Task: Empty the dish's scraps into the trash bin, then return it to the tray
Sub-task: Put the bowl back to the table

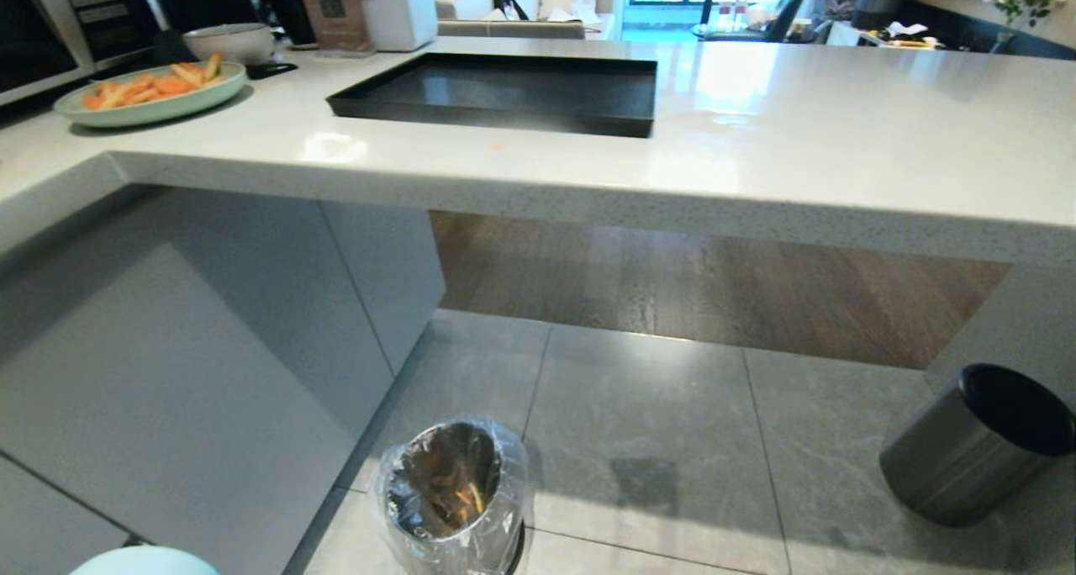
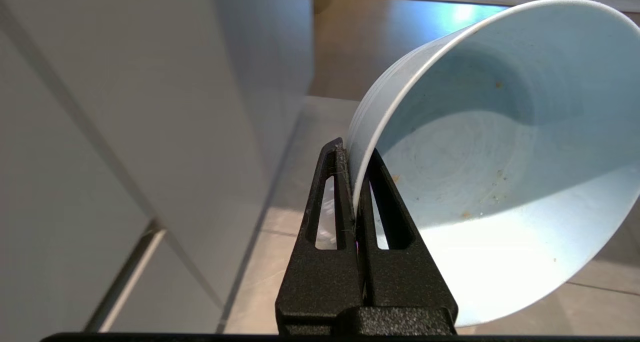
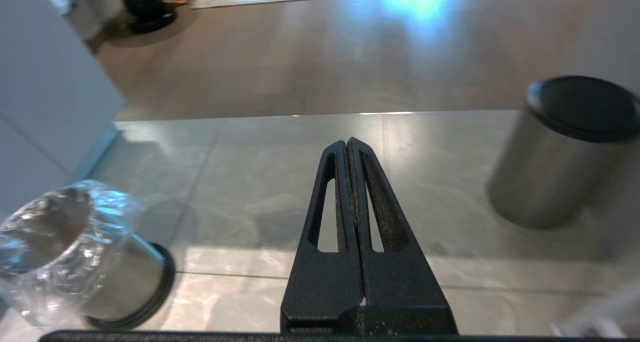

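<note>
left gripper [image 2: 354,182] pinching emptied pale blue bowl [image 2: 500,157] by rim, bag-lined metal trash bin [image 1: 454,495] near it; right gripper [image 3: 347,147] fingers pressed together, holding nothing

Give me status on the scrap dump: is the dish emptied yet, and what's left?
Done: the dish holds only crumbs, and orange scraps lie in the trash bin. In hand: the left gripper is shut on the dish's rim, well above the bin's height. The right gripper is shut, empty, over the floor. Left: put the dish back onto the tray, empty on the counter.
</note>
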Controlling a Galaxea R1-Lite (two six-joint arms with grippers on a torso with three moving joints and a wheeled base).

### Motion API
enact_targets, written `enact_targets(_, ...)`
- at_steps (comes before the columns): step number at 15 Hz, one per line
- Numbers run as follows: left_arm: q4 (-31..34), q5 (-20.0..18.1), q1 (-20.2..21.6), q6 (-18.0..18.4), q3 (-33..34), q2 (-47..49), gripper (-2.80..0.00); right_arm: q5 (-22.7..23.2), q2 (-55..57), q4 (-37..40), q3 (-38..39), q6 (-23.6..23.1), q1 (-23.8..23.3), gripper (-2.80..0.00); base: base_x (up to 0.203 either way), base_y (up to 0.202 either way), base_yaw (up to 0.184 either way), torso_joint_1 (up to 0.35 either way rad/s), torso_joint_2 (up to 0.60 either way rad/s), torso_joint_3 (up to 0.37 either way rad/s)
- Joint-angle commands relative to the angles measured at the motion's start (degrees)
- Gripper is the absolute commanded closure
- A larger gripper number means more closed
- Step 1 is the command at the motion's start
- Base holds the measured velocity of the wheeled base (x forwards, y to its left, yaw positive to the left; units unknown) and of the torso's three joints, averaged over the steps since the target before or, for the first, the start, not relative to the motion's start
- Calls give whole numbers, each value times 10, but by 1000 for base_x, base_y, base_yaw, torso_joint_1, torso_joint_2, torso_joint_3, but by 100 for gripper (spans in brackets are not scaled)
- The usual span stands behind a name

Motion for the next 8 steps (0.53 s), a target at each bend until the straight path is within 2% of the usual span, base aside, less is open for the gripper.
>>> enact_targets(1, 0, 0, 0, 0, 0, 0, 0, 0, 1, 0, 0, 1, 0, 0, 3, 10, -174, 2, -1, 7)
enact_targets(5, 0, 0, 0, -1, 0, 0, 0, 0, 0, 0, 0, 0, 0, 0, 2, 9, -168, 4, 2, 4)
enact_targets(8, 0, 0, 0, 0, 0, 0, 0, 0, 0, 0, 0, 0, 0, 0, 0, 6, -59, 1, 1, 0)
